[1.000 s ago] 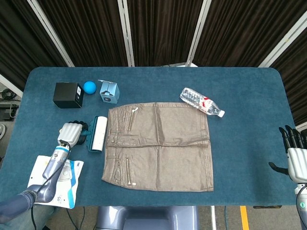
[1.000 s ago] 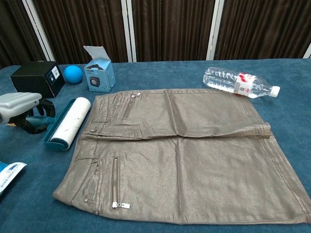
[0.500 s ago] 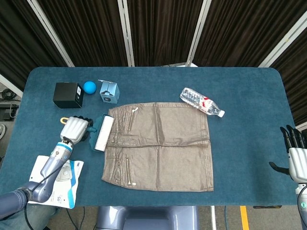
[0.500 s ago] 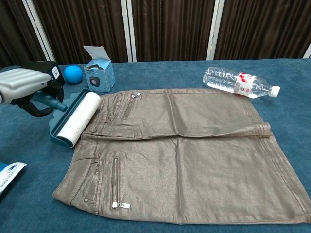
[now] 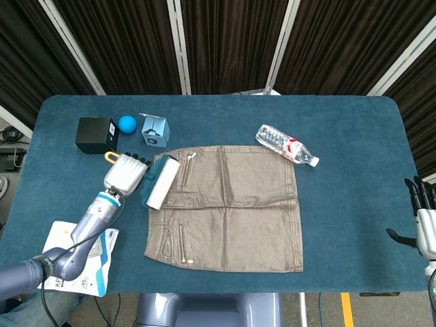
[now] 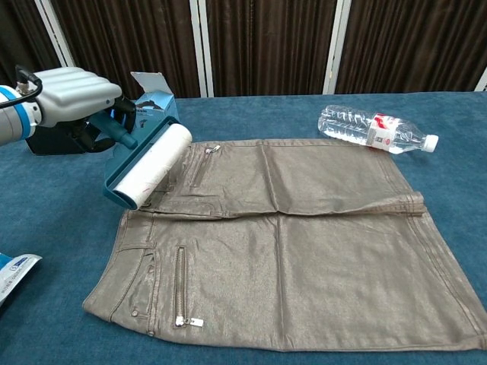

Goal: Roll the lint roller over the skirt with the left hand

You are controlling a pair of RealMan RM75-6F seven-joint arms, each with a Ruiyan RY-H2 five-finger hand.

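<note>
A grey-brown skirt point(image 5: 228, 204) point(image 6: 304, 236) lies flat in the middle of the blue table, waistband to the left. My left hand point(image 5: 126, 176) point(image 6: 72, 95) grips the teal handle of the lint roller point(image 5: 161, 182) point(image 6: 148, 166). The white roll is lifted and tilted over the skirt's upper left waistband corner. Whether the roll touches the fabric I cannot tell. My right hand point(image 5: 422, 218) shows only at the far right edge of the head view, fingers spread, holding nothing.
A black box point(image 5: 96, 135), a blue ball point(image 5: 127, 123) and a small blue carton point(image 5: 155, 129) stand at the back left. A plastic bottle point(image 5: 286, 145) point(image 6: 374, 129) lies beyond the skirt's far right corner. A white packet point(image 5: 78, 262) lies near the front left edge.
My left hand lifted the lint roller off the table beside the skirt and carried it right and up, over the waistband corner. The right hand barely moved.
</note>
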